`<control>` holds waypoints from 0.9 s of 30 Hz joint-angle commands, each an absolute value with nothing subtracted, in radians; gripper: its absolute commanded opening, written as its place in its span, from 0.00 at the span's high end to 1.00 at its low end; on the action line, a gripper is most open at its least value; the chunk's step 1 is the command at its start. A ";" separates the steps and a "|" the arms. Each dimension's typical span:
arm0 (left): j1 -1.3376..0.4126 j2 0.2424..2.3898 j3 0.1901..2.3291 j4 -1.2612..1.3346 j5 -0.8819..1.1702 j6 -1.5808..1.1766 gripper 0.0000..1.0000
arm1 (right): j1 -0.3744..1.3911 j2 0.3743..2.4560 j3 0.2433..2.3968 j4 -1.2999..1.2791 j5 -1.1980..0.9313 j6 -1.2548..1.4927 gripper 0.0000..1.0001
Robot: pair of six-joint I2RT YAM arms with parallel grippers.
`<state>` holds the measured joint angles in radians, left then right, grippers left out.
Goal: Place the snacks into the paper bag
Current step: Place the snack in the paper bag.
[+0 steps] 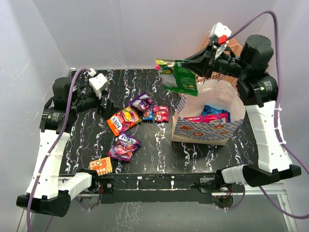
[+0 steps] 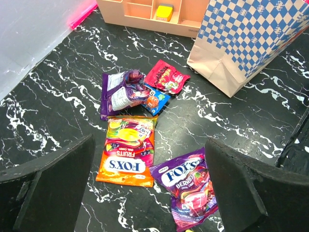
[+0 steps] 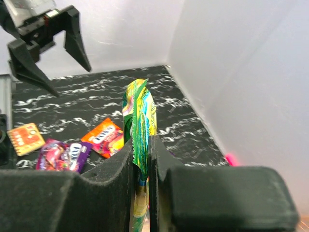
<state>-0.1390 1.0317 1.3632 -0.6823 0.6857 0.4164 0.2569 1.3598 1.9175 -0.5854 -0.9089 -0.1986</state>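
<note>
**Over the bag's far corner: green packet pinched in my right jaws**

Up at the far right of the counter, my right jaws are closed on the top edge of a green packet. In the right wrist view the foil is squeezed flat between the two pads. It hangs down by the far left corner of the paper bag. I cannot tell whether it touches the rim.

The bag stands upright on the right side of the counter with its mouth open. Blue and pink packets are already lying inside it. A peach organizer sits behind the bag at the back wall.

My left jaws are spread wide and hold nothing, hovering above the left part of the counter. Below them, between my fingers in the left wrist view, lie two packets:
- an orange Fox's packet
- a purple Fox's packet, just beside it

Farther back, three more packets huddle together, touching or overlapping:
- a crumpled purple packet
- a small blue packet
- a red packet, the one nearest the bag

A small orange packet lies near the counter's front left edge, right next to the purple Fox's packet.
</note>
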 commanded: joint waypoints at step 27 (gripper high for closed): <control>-0.114 1.004 1.313 -0.644 0.714 0.394 0.02 | 0.003 1.143 1.727 -0.933 -0.563 -0.724 0.92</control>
